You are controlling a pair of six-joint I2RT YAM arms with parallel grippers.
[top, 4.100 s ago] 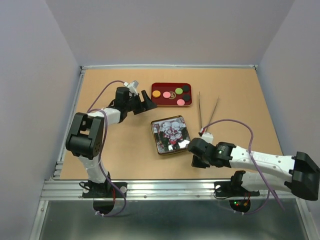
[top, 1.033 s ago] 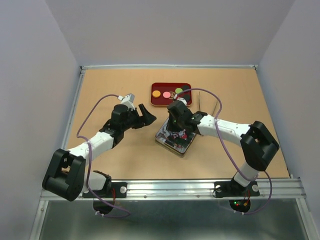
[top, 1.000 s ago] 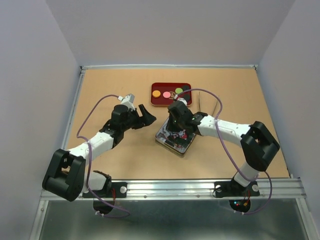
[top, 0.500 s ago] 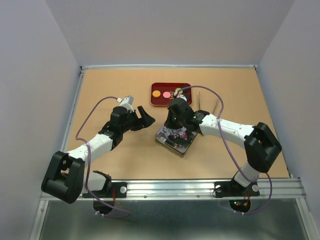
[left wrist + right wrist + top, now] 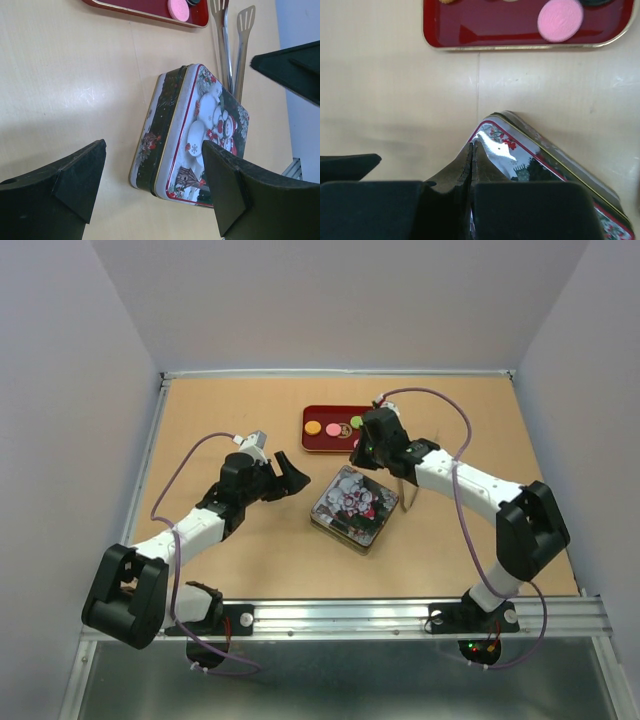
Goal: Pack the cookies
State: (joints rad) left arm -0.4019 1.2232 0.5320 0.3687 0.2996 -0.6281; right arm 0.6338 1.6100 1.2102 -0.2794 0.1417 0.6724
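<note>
You get bright, even overhead light — shadows on the worktop (image 5: 240,560) are soft. In your wrist view the left fingers (image 5: 75,185) blur slightly up close, and the worktop shows a pale sheen.

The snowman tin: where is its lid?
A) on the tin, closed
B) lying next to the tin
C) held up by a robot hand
A: the lid with the snowmen sits flat on top of the tin, so the tin is shut, and no robot hand holds it.
</note>
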